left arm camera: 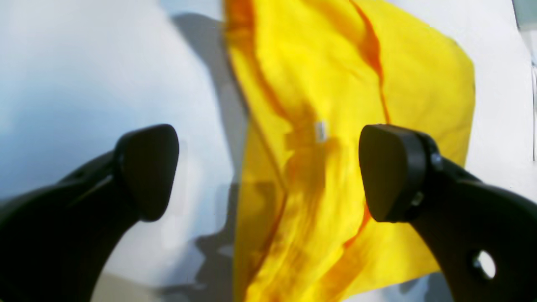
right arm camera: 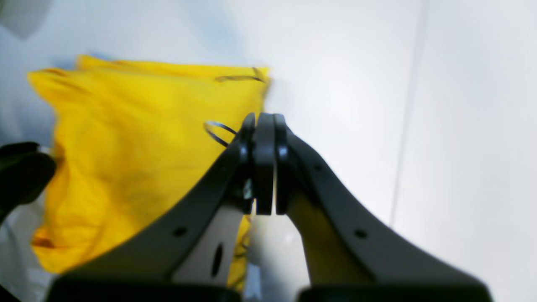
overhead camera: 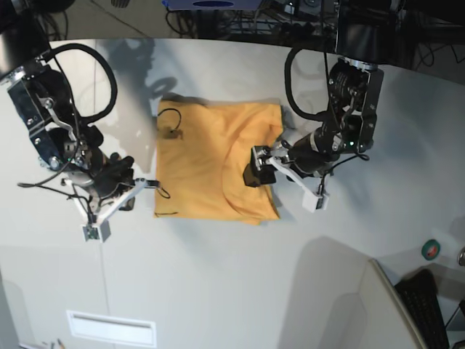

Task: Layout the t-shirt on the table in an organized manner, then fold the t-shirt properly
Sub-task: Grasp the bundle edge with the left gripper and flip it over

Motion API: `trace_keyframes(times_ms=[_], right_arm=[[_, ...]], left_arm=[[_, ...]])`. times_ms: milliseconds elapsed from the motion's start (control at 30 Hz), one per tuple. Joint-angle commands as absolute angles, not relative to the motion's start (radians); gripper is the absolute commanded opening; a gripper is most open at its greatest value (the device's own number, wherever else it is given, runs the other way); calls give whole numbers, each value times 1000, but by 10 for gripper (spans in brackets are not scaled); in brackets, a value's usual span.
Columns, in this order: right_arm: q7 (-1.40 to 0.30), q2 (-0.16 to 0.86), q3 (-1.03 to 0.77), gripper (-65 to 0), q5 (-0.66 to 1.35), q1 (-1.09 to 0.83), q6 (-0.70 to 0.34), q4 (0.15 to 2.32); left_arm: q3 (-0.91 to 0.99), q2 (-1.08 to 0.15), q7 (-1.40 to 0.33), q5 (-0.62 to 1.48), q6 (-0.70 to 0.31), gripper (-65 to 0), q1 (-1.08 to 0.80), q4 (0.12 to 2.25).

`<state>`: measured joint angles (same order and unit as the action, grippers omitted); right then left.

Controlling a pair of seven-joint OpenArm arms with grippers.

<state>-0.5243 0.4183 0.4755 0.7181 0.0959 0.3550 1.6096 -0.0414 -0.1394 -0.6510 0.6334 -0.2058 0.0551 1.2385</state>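
The orange-yellow t-shirt (overhead camera: 214,160) lies as a folded rectangle on the white table (overhead camera: 218,269), with thin black curved marks near its left edge. My left gripper (overhead camera: 256,166) hovers over the shirt's right part. In the left wrist view the left gripper (left arm camera: 268,172) is open, its black fingers (left arm camera: 147,167) wide apart above the wrinkled t-shirt (left arm camera: 335,84), holding nothing. My right gripper (overhead camera: 150,184) sits at the shirt's lower left edge. Seen from the right wrist, the right gripper (right arm camera: 264,163) is shut with nothing visible between its pads, beside the t-shirt (right arm camera: 138,147).
A thin dark seam (right arm camera: 402,126) runs across the table. A slanted grey panel (overhead camera: 363,313) stands at the lower right, with a green tape roll (overhead camera: 431,249) and a dark keyboard-like object (overhead camera: 429,298) past it. A white slotted plate (overhead camera: 111,329) lies at the lower left.
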Motion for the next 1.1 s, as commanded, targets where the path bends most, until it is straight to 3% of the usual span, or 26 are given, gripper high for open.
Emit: trace_keyframes(times_ms=[0, 267, 367, 600, 767, 967, 1067], right_arm=[[-501, 418, 469, -650, 720, 117, 329, 1626], [-501, 414, 467, -650, 720, 116, 329, 1626], [-501, 414, 467, -650, 720, 116, 329, 1626], [-498, 420, 378, -650, 720, 74, 325, 1626], [-498, 423, 289, -650, 719, 36, 323, 1626], [-499, 423, 248, -650, 717, 12, 321, 1618], [-499, 423, 246, -650, 717, 5, 321, 1618]], left_arm=[[-51, -140, -636, 645, -209, 0, 85, 1241], [-173, -139, -636, 645, -208, -15, 159, 1101], [-217, -142, -634, 644, -208, -169, 162, 1084], [-243, -208, -610, 641, -206, -650, 183, 1081], [-524, -341, -610, 495, -214, -650, 272, 1090], [-1010, -444, -602, 213, -415, -650, 420, 1185], [-1150, -441, -601, -21, -435, -650, 446, 1259]])
